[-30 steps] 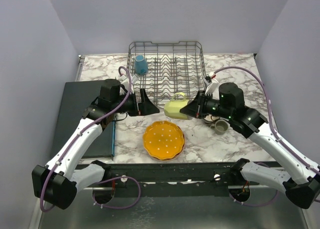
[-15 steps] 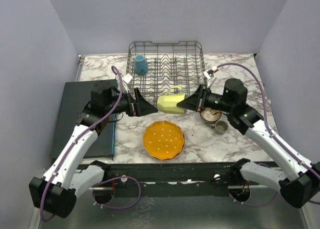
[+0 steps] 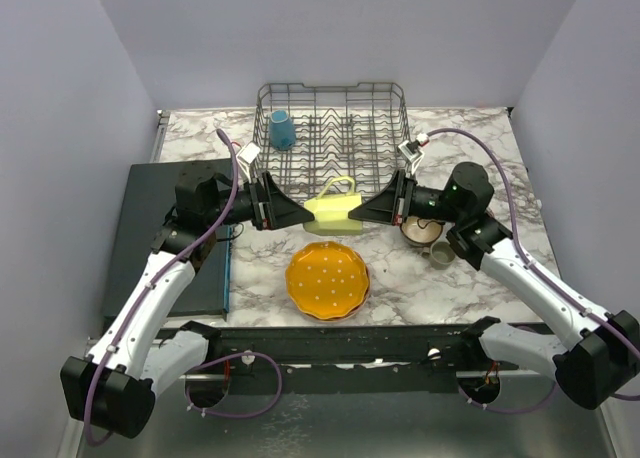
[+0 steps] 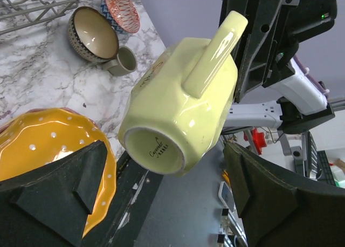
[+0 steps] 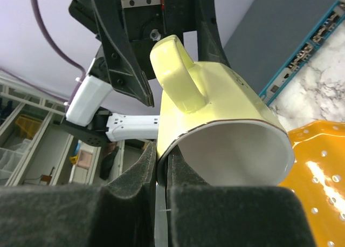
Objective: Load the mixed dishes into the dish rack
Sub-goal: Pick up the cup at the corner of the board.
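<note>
The marble bench [image 3: 480,138] carries the grey dish rack [image 3: 333,88] at the back, the orange dotted plate [image 3: 327,279] before it. Between them the yellow mug [image 3: 333,210] hangs sideways in the air, rim pinched by the closed right jaws; the left jaws gape wide at its base, empty.

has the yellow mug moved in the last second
Yes. The yellow mug shifted left, from behind the orange plate's right side to behind its middle.
</note>
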Tool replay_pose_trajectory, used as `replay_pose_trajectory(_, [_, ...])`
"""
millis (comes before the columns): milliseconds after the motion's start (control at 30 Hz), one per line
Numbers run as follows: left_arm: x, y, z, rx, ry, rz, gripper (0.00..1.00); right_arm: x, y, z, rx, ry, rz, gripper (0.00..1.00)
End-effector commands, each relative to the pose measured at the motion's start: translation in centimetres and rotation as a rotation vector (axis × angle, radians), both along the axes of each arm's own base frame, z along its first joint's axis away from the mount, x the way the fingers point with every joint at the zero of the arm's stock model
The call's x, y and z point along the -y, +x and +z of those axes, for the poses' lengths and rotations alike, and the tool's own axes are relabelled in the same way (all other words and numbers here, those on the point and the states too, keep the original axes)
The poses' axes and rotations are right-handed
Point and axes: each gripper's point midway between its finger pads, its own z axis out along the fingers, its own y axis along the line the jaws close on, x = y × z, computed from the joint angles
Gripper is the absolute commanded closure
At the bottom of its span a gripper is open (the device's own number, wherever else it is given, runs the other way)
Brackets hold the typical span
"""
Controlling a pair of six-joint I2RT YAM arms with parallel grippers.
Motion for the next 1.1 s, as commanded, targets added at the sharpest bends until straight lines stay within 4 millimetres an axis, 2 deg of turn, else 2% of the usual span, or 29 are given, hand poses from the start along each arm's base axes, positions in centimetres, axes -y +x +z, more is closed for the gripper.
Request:
replay_pose_trajectory(0, [0.2,-1.1,1.7,0.035,-0.076,-0.058,0.01,0.3,-1.8,3.8,0.120,0.116,0.078,0.99])
replay_pose_trajectory(133, [0.3,-1.3,1.6,0.025,-0.100,-0.077,0.01,0.3,-2.4,4.2,0.128,0.147,0.120,1.00])
replay_pose_trajectory(600, [0.5,-2.2,2.5,0.019,-0.155,-0.123,0.01,-0.6,-1.6,4.3,0.110,0.177,0.140,1.00])
replay_pose_trajectory(1067, [0.5,-2.3,1.9,0.015,-0.152,-0.128,0.01,-3.3,-1.2,4.9,0.131,0.149,0.141,0.99])
